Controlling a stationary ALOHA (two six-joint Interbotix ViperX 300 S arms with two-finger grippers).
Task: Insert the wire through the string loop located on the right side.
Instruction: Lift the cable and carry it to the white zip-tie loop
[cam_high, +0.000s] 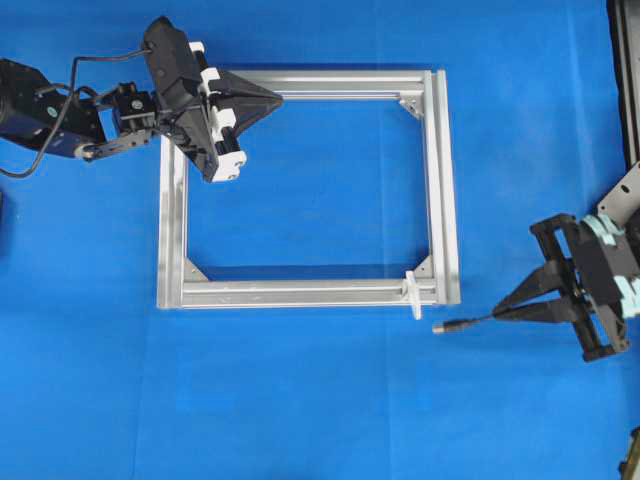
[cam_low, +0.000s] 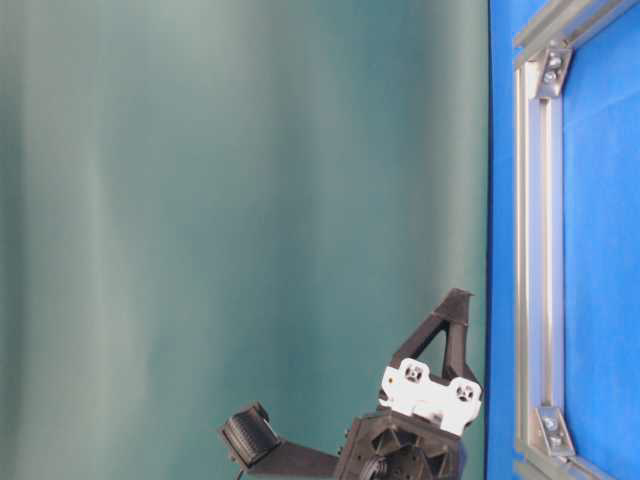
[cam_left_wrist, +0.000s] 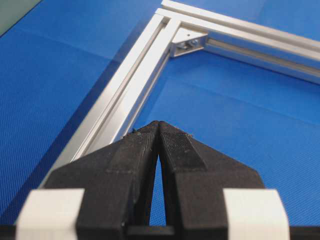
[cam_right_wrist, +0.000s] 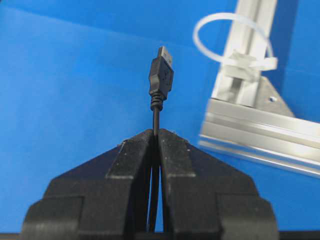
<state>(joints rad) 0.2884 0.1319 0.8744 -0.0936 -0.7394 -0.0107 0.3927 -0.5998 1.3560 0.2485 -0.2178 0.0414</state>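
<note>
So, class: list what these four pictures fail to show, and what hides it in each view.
- Rest of the thin black wire: right wrist view, hidden between the shut right gripper fingers.
- White string loop: overhead, too small to see its opening.
- Aluminium frame: table-level view, cut by the edge.
</note>
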